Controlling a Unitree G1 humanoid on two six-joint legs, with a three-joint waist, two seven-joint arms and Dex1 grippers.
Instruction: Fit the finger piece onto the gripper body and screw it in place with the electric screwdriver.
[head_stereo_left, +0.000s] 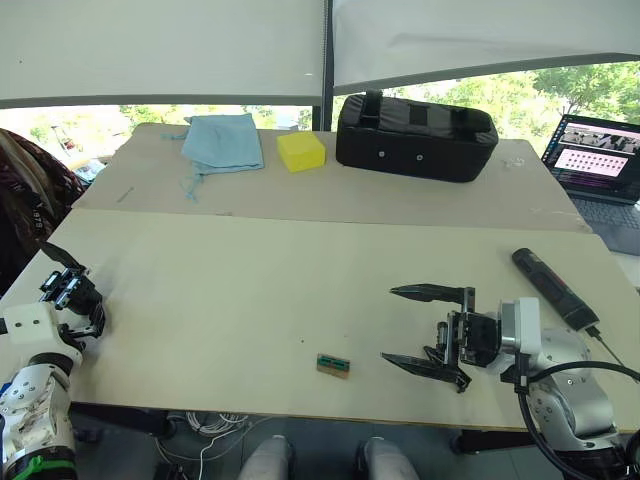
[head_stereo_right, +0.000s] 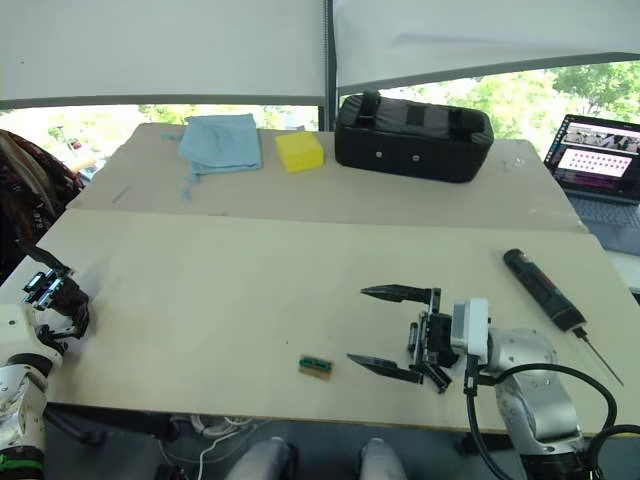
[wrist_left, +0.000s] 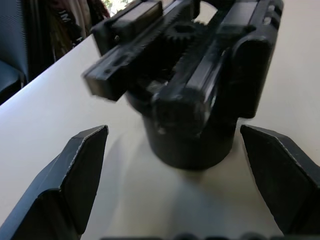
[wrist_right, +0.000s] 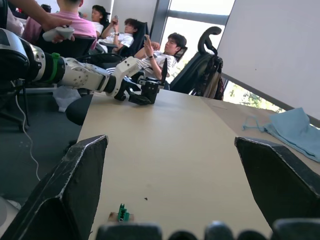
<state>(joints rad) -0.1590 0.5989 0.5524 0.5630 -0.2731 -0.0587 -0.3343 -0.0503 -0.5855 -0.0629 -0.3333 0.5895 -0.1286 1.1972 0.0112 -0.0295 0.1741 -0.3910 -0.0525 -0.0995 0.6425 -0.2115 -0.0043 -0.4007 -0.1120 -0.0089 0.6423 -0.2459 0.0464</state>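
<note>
Gripper body (wrist_left: 190, 95): at the table's left edge, right in front of my left gripper; in the left wrist view I see its rounded base standing on the tabletop, with toothed rails and a gear on top.
Left gripper (head_stereo_left: 75, 295): I have its fingers spread wide to either side of the gripper body, not touching it as far as I can see.
Right gripper (head_stereo_left: 415, 325): well above the near right part of the table, fingers spread wide and pointing towards my left, nothing between them.
Green-and-brown block (head_stereo_left: 333, 365): lying flat near the front edge, just left of my right gripper's lower fingertip.
Electric screwdriver (head_stereo_left: 553, 288): lying on the right side of the table, beyond my right wrist, its thin metal bit pointing to the near right edge.
Finger piece: lying on the table beneath my right gripper.
Far table: blue cloth (head_stereo_left: 223, 140), yellow block (head_stereo_left: 301, 151) and large black bag (head_stereo_left: 415, 134) in a row; a laptop (head_stereo_left: 598, 160) at far right.
People (wrist_right: 150, 47): seated in chairs beyond the table's left end, seen from my right wrist.
</note>
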